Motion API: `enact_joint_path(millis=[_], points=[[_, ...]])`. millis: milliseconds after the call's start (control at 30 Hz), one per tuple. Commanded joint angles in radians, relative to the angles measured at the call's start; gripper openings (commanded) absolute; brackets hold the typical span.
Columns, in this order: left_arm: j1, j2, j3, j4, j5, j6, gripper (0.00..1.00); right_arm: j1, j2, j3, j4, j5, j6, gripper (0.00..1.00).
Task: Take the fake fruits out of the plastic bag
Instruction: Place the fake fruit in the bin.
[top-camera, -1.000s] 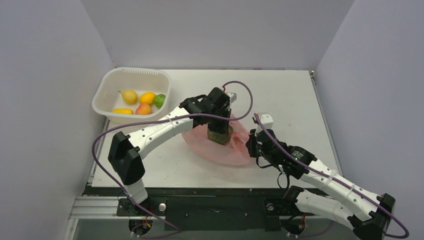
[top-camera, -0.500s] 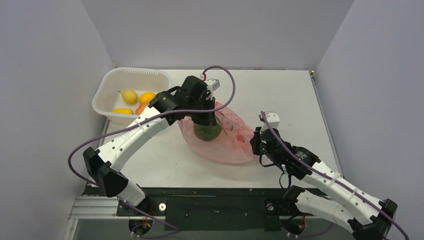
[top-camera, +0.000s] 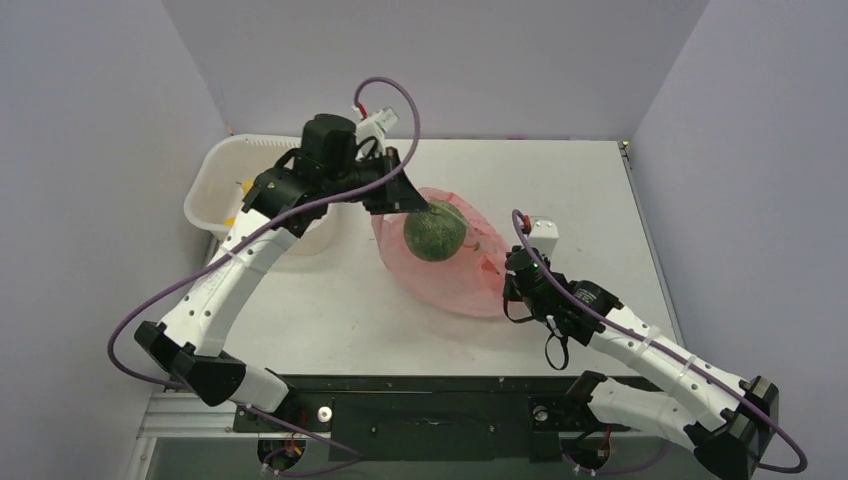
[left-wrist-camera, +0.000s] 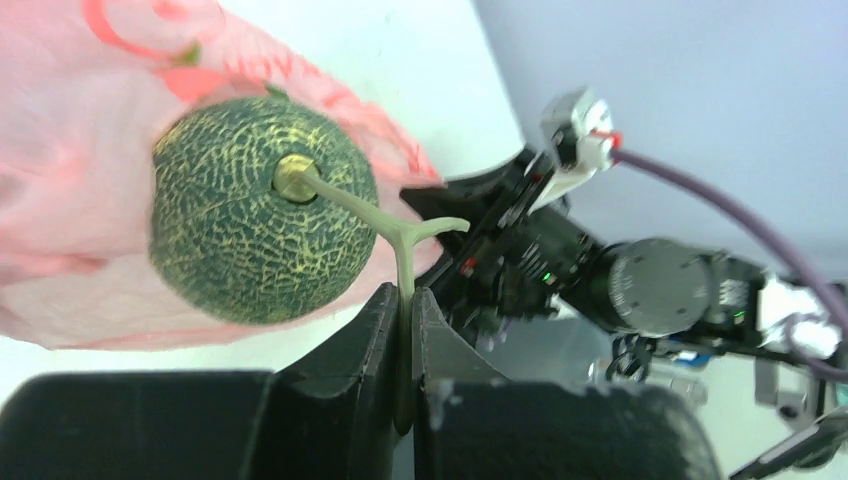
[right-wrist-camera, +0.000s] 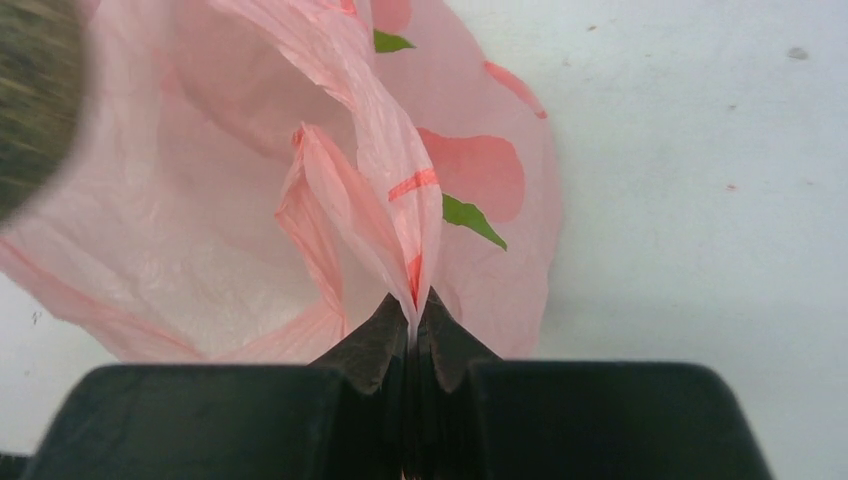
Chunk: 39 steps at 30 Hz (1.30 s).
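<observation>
white table (top-camera: 580, 190), white basin (top-camera: 208, 190) far left, pink plastic bag (top-camera: 440, 288) centre

Diffuse, even overhead light; only faint, soft shadows fall on the tabletop (top-camera: 580, 180). Left wrist view: tabletop nearly overexposed, background soft. Right wrist view: melon (right-wrist-camera: 30, 90) blurred in the upper-left corner, bag (right-wrist-camera: 380, 200) in sharp focus.

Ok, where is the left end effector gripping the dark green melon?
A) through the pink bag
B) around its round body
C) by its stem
C: the left wrist view shows the left end effector shut on the pale stem, with the melon body outside its grip.
</observation>
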<state>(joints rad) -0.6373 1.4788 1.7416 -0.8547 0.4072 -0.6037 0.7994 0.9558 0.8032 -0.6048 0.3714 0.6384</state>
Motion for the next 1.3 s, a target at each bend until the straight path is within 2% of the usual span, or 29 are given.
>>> enact_joint_path(millis=[0,167,433,567,700,733,767,800,867,967,1267], points=[[0.106,-0.095,0.106,0.196,0.105,-0.111,0.00,-0.023,-0.012,0.065,-0.070,0.202,0.092,0.00],[0.233,-0.109,0.191,0.240,0.069,-0.120,0.00,-0.055,-0.037,0.094,-0.207,0.329,0.146,0.00],[0.468,-0.055,0.243,0.218,-0.023,-0.119,0.00,-0.080,-0.093,0.127,-0.414,0.407,0.197,0.00],[0.594,-0.028,0.200,0.250,-0.042,-0.122,0.00,-0.085,-0.114,0.129,-0.451,0.358,0.183,0.13],[0.716,-0.010,0.133,0.327,-0.080,-0.129,0.00,-0.085,-0.122,0.179,-0.478,0.290,0.115,0.36],[0.748,0.003,0.105,0.344,-0.081,-0.136,0.00,-0.086,-0.126,0.203,-0.482,0.281,0.105,0.46],[0.761,0.012,0.096,0.367,-0.081,-0.145,0.00,-0.086,-0.136,0.214,-0.486,0.278,0.084,0.51],[0.782,0.037,0.088,0.371,-0.086,-0.147,0.00,-0.085,-0.142,0.237,-0.488,0.277,0.072,0.60],[0.801,0.076,0.079,0.375,-0.108,-0.143,0.00,-0.085,-0.159,0.275,-0.491,0.285,0.037,0.68],[0.818,0.114,0.044,0.399,-0.155,-0.143,0.00,-0.086,-0.163,0.340,-0.507,0.311,0.004,0.71],[0.864,0.237,-0.058,0.462,-0.229,-0.127,0.00,-0.085,-0.175,0.449,-0.524,0.386,-0.031,0.70]])
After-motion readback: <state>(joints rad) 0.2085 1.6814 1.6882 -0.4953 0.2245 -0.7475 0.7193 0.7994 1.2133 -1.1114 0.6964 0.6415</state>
